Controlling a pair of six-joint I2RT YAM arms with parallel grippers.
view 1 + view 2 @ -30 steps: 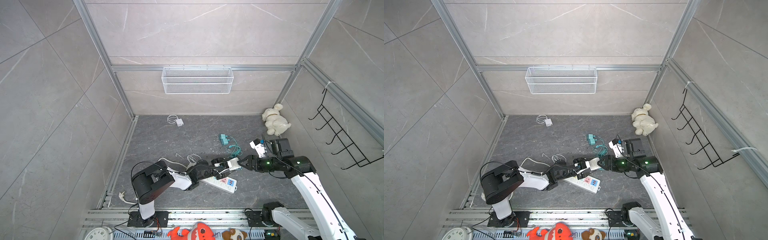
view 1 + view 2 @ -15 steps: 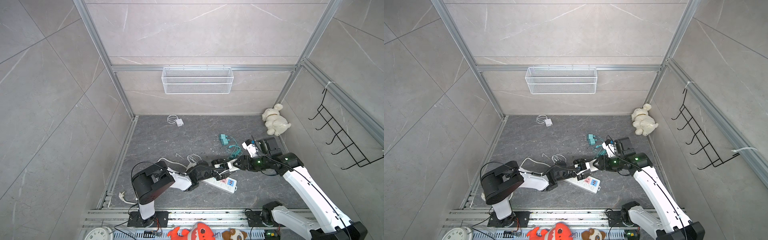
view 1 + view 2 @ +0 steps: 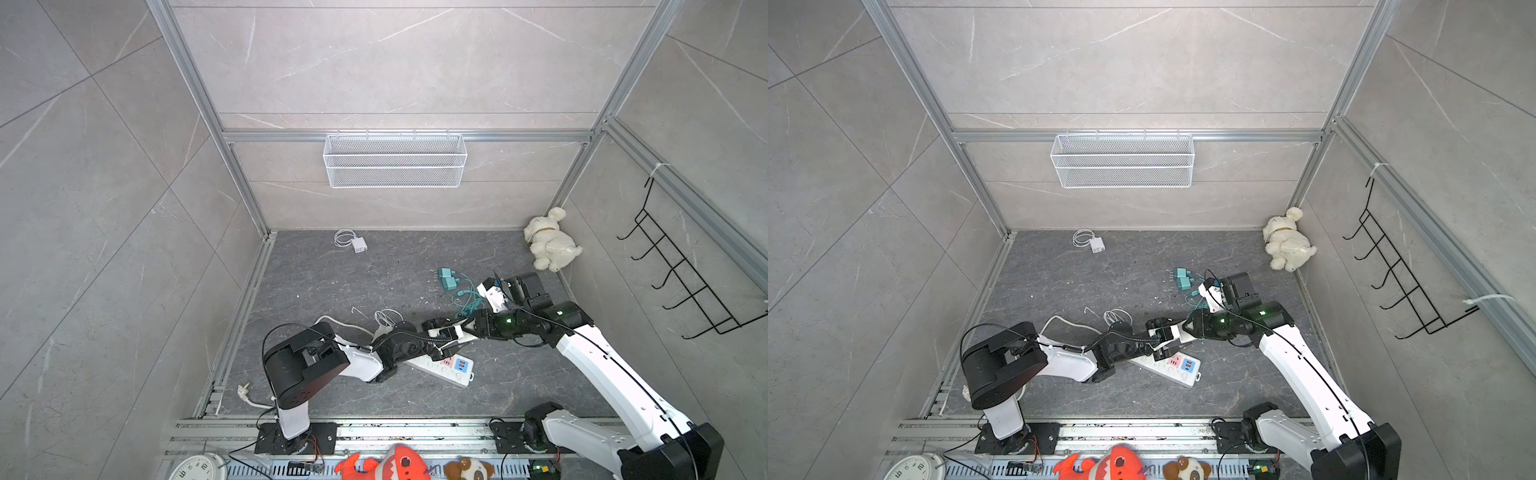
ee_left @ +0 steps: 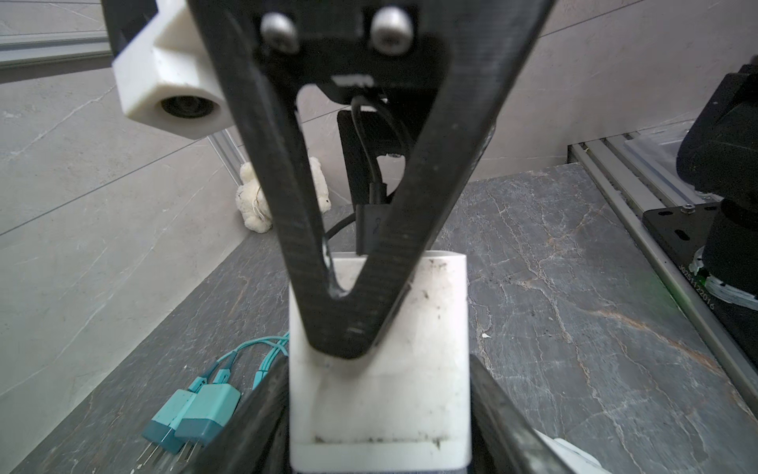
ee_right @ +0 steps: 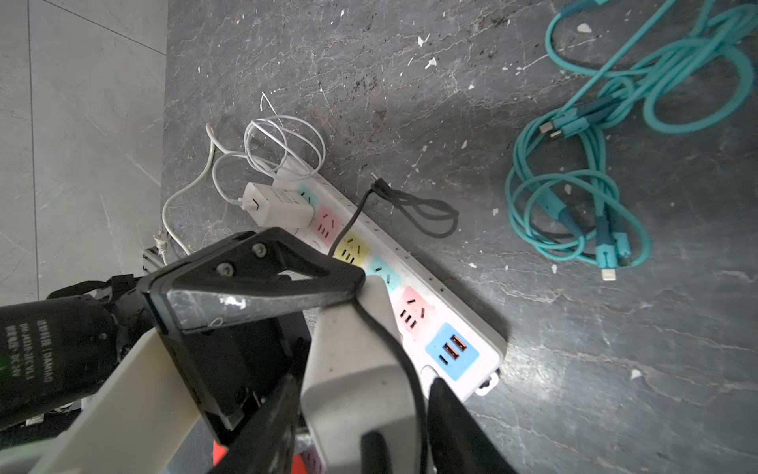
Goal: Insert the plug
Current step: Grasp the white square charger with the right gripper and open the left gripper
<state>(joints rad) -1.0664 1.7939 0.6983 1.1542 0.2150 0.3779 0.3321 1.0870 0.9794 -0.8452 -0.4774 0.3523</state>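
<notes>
The plug is a white adapter block (image 3: 452, 333) (image 3: 1178, 332) with a black cable, held well above the white power strip (image 3: 453, 368) (image 5: 451, 349). My left gripper (image 4: 377, 431) is shut on it, one finger (image 4: 262, 410) pressed against each wide side. My right gripper (image 5: 361, 410) has come in from the opposite end. Its fingers (image 5: 455, 422) stand on either side of the plug's free end, very near it. Whether they press on it does not show. One right finger (image 4: 340, 320) lies over the plug's flat face in the left wrist view.
A white charger (image 5: 279, 205) sits plugged into the strip's far end, with a loose black cable (image 5: 422, 209) beside it. Teal cables (image 5: 594, 184) and teal adapters (image 3: 446, 278) lie behind. A plush toy (image 3: 548, 241) is in the back right corner and another white charger (image 3: 357, 245) is at the back.
My right arm has reached leftward to the plug held by my left gripper, and its jaws have narrowed around it. The left arm has stayed still.
</notes>
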